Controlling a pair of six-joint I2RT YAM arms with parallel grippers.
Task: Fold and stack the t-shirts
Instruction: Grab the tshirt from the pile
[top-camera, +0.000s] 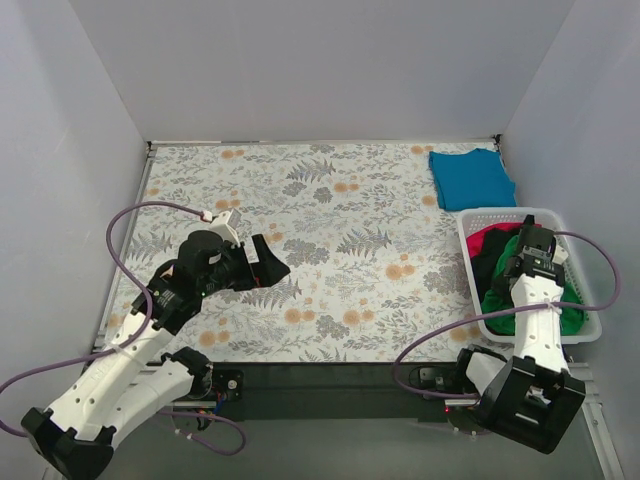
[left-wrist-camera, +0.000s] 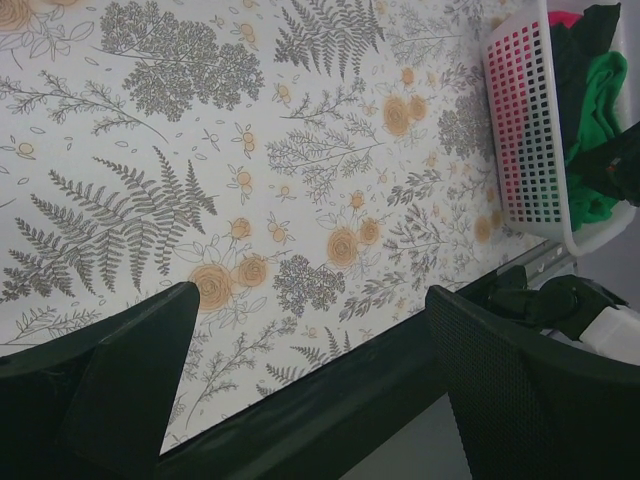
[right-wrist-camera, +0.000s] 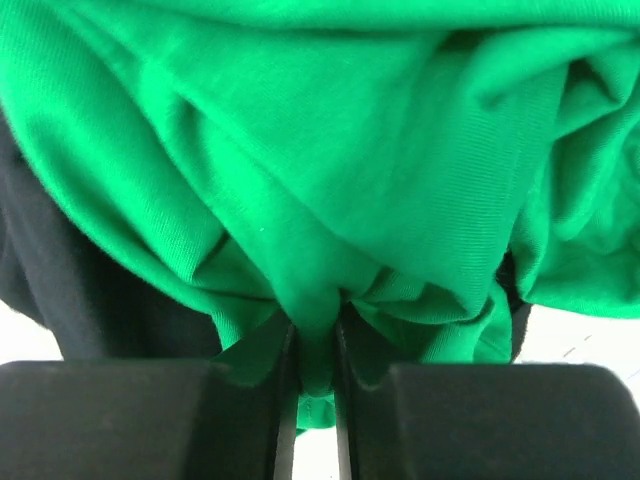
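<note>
A bright green t-shirt (right-wrist-camera: 330, 150) lies crumpled in the white basket (top-camera: 465, 225), on top of a black t-shirt (right-wrist-camera: 90, 290) and a red-pink one (top-camera: 490, 238). My right gripper (right-wrist-camera: 315, 340) reaches down into the basket (left-wrist-camera: 525, 120), shut on a pinched fold of the green t-shirt (top-camera: 572, 312). A teal-blue t-shirt (top-camera: 471, 178) lies folded flat at the table's far right corner. My left gripper (left-wrist-camera: 310, 295) hovers open over the near left part of the floral tablecloth (top-camera: 340, 230) and holds nothing.
The basket stands at the right edge of the table, just in front of the teal-blue t-shirt. Grey walls close the table in at the back and on both sides. A black strip (left-wrist-camera: 330, 400) runs along the near edge.
</note>
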